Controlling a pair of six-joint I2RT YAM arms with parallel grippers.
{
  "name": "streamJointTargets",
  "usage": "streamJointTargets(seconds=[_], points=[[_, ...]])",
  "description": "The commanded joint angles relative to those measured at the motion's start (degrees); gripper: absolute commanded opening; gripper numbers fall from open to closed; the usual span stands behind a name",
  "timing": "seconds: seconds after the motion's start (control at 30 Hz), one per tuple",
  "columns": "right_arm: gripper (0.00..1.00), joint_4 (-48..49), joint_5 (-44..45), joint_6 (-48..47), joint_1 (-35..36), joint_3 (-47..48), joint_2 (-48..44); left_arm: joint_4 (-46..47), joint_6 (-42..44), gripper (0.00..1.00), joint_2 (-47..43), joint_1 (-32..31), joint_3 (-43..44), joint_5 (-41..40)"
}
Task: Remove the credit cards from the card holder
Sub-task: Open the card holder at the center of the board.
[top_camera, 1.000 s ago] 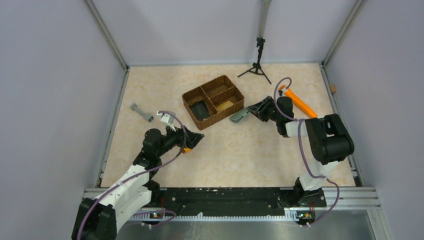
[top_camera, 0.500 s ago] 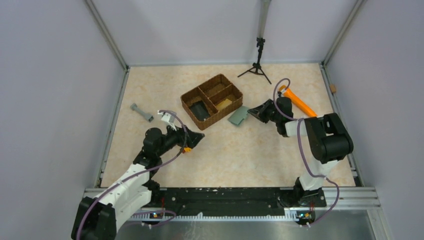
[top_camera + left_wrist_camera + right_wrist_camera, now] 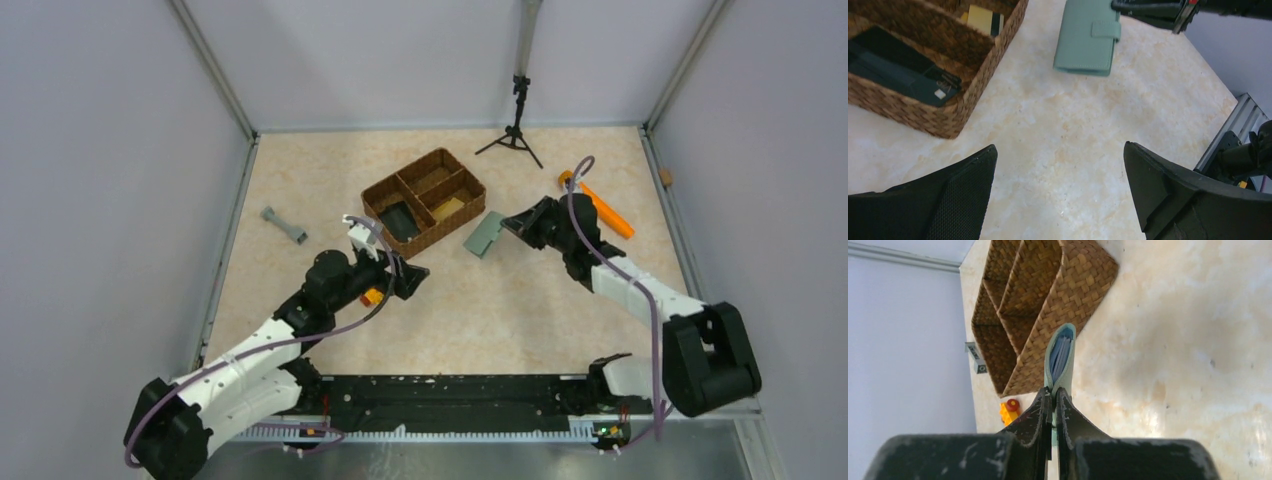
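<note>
The card holder [image 3: 483, 235], a grey-green closed wallet with a small tab, is held up off the table just right of the basket. My right gripper [image 3: 510, 224] is shut on its right edge. In the right wrist view the card holder [image 3: 1060, 357] is seen edge-on, with pale blue inner pockets showing, and the right gripper [image 3: 1053, 392] pinches its near end. The credit cards are hidden inside it. My left gripper [image 3: 415, 280] hangs open over bare table, well short of the card holder [image 3: 1088, 37]. In its own view the left gripper [image 3: 1059, 147] has nothing between its fingers.
The brown woven basket [image 3: 372, 205] holds a black block [image 3: 898, 65] and a yellowish piece [image 3: 980, 17]. A yellow-and-red toy [image 3: 372, 296] sits by the left gripper. There is a grey piece [image 3: 283, 225] at the left, an orange tool [image 3: 598, 205] at the right and a small tripod [image 3: 515, 135] at the back.
The right jaws have closed on the holder's edge, and the right arm's elbow has swung out toward the near right. The left gripper has moved right, toward the table's middle.
</note>
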Motion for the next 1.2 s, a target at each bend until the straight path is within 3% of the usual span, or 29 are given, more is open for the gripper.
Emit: streamJointTargets(seconds=[0.0,0.23,0.43,0.9,1.07,1.17], points=[[0.00,-15.93,9.49,6.14,3.60,2.27,-8.48,-4.34,4.47,0.99,0.51,-5.58,8.04,-10.11],[0.00,-26.98,9.96,19.45,6.00,4.44,-15.13,-11.68,14.32,0.99,10.90,-18.97,20.43,-19.91],[0.00,-33.54,8.77,23.06,7.02,8.11,-16.78,-23.20,20.74,0.99,24.73,-26.72,35.11,-26.05],[0.00,-35.16,5.00,26.37,7.09,8.21,-19.07,-29.19,26.26,0.98,38.05,-27.60,47.22,-25.57],[0.00,-35.14,4.60,26.64,7.09,8.28,-19.48,-31.08,27.06,0.83,40.82,-27.64,49.33,-25.26],[0.00,-35.47,5.06,26.56,7.10,8.38,-20.13,-32.80,27.09,0.60,41.90,-27.68,50.80,-26.02]])
